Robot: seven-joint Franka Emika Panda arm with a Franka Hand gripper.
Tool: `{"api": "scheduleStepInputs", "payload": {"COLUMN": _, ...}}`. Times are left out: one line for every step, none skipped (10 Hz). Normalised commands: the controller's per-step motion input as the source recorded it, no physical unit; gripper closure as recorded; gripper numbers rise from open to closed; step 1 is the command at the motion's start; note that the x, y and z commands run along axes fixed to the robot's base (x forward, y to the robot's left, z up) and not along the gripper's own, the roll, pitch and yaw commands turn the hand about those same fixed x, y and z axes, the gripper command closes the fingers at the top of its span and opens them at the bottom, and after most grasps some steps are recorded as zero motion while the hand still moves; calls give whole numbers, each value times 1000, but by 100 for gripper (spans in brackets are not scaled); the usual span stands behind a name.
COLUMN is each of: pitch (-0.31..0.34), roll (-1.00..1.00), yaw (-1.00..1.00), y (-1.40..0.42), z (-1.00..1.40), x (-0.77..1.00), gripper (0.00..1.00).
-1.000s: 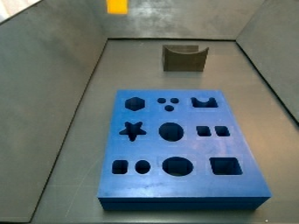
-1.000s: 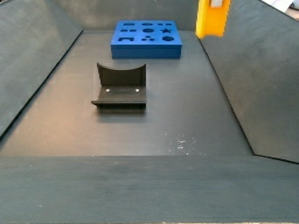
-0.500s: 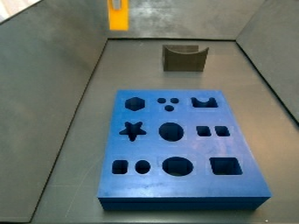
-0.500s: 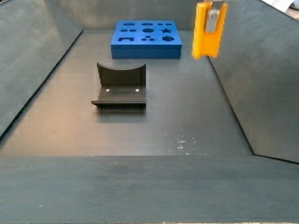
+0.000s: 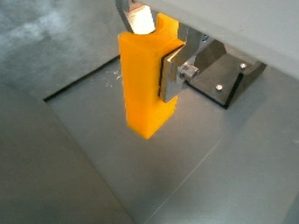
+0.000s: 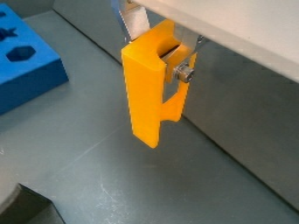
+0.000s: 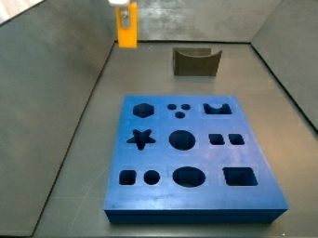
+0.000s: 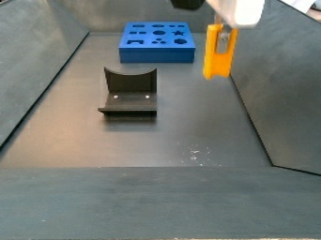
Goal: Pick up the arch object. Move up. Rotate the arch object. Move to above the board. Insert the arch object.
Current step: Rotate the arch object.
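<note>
Dark floor below; pincer (image 5: 152,39) grips arch object (image 5: 149,83) aloft (wrist and side views show fingers (image 5: 172,74)); board (image 7: 192,158) apart.

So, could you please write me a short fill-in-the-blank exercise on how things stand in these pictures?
1. The hand is shut on the ___, a tall orange piece.
2. The arch hangs in the air, not yet over the ___ slab with cut-outs.
3. The board lies flat on the ___.
4. Among the cut-outs in the board is one shaped like a ___ with five points.

Missing words: arch; blue; floor; star
</note>
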Motion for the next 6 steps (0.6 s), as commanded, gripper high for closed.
{"api": "scheduleStepInputs", "payload": {"pitch": -54, "roll": -55, "yaw": 25, "y": -2, "z": -1000, "x": 25, "gripper": 100}}
{"api": "scheduleStepInputs", "payload": {"pitch": -55, "roll": -60, "yaw": 25, "y": -5, "z": -1000, "x": 24, "gripper": 100}}
{"api": "scheduleStepInputs", "payload": {"pitch": -58, "roll": -67, "yaw": 27, "y": -9, "z": -968, "x": 25, "gripper": 100}}
{"api": "scheduleStepInputs", "payload": {"pitch": -55, "roll": -70, "yaw": 27, "y": -10, "z": -901, "x": 22, "gripper": 100}}
{"api": "scheduleStepInputs", "payload": {"pitch": -57, "roll": -77, "yaw": 26, "y": -12, "z": -768, "x": 23, "gripper": 100}}
{"api": "scheduleStepInputs", "payload": {"pitch": -54, "roll": -82, "yaw": 24, "y": -12, "z": -674, "x": 21, "gripper": 100}}
